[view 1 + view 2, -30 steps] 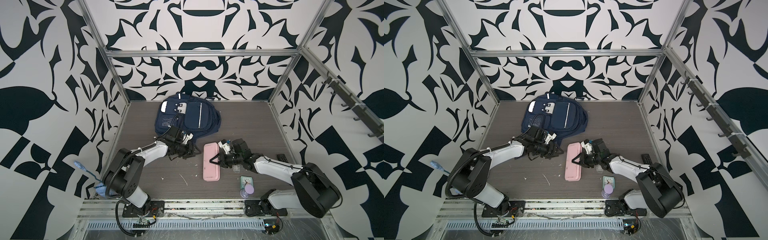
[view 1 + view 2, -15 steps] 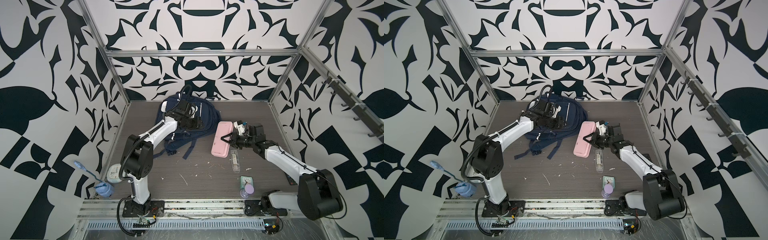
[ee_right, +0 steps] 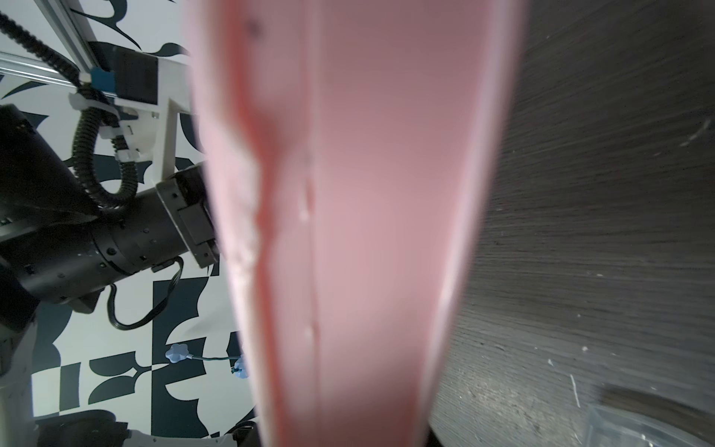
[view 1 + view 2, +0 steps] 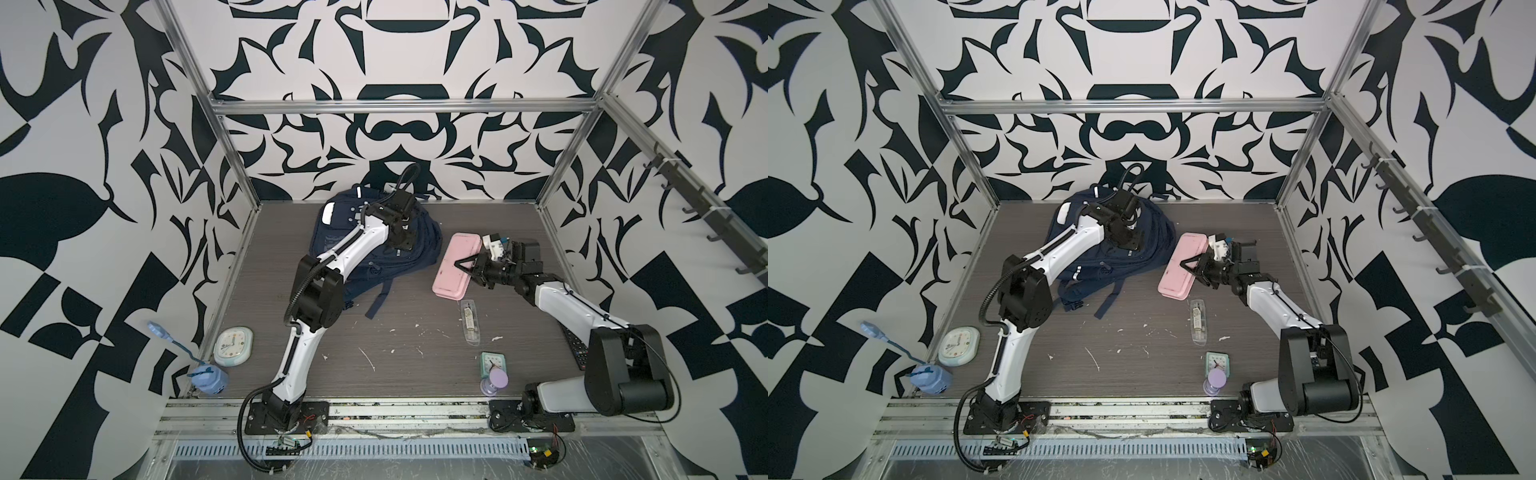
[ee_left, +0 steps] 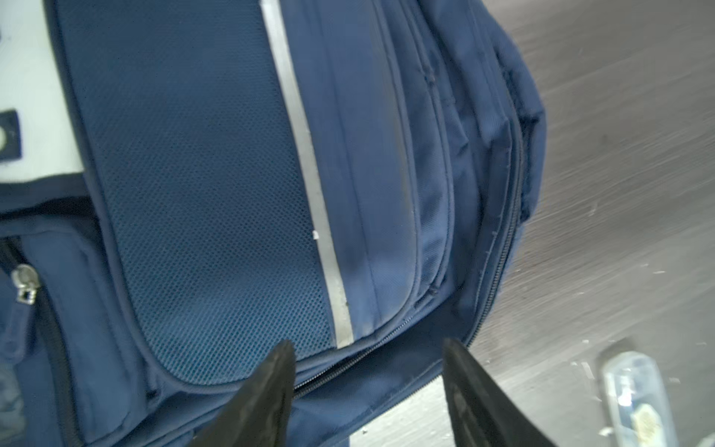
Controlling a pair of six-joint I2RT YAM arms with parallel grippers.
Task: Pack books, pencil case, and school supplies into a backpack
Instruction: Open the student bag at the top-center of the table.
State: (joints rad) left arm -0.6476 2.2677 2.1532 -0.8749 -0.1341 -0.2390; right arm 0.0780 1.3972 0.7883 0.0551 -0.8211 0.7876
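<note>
The navy-blue backpack (image 4: 370, 266) (image 4: 1096, 266) lies at the back centre, straps trailing toward the front. My left gripper (image 4: 400, 246) (image 5: 367, 343) hovers over it, open, with the unzipped slot (image 5: 410, 348) showing between its fingers and nothing held. The pale-pink pencil case (image 4: 455, 266) (image 4: 1179, 266) (image 3: 367, 232) sits just right of the backpack, with my right gripper (image 4: 463, 266) shut on its long edge. The school supplies, a clear packet (image 4: 469, 320) (image 4: 1198, 320), lie on the table in front of the case. The books are out of view.
A mint clock (image 4: 233, 347) and a blue toy (image 4: 208, 376) sit at the front left corner. A small mint clock (image 4: 492, 363) and a purple hourglass-shaped thing (image 4: 496, 380) stand front right. A black remote (image 4: 575, 349) lies by the right arm.
The right gripper has carried the pencil case from the front centre back toward the backpack's right side. The left gripper moved from the backpack's near edge up onto it and its jaws widened.
</note>
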